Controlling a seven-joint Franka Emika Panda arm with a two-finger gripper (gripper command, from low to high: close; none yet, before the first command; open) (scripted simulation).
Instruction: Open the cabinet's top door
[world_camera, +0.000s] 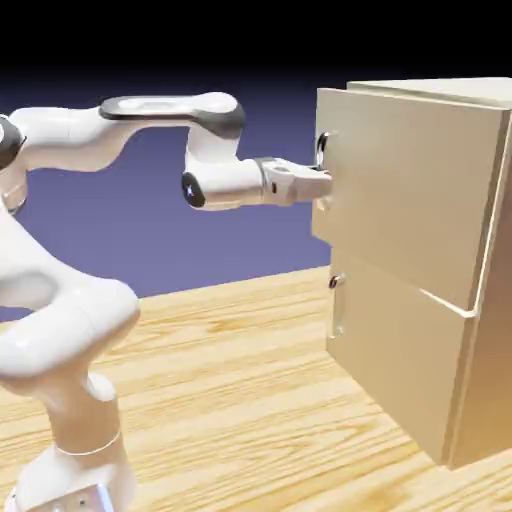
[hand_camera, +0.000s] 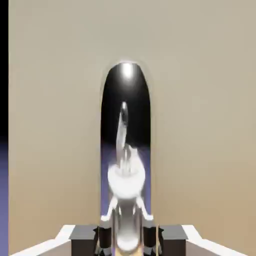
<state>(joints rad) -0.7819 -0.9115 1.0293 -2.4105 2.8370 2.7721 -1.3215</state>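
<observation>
Wooden table (world_camera: 250, 380); one cabinet (world_camera: 420, 330), two handles.

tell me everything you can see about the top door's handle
The handle is a slim, vertical, mirror-bright metal bar with a rounded top, mounted near the left edge of the beige top door. It reflects the arm. The gripper, held level, is shut on its lower part, one finger on each side. The door stands slightly ajar from the cabinet.
</observation>
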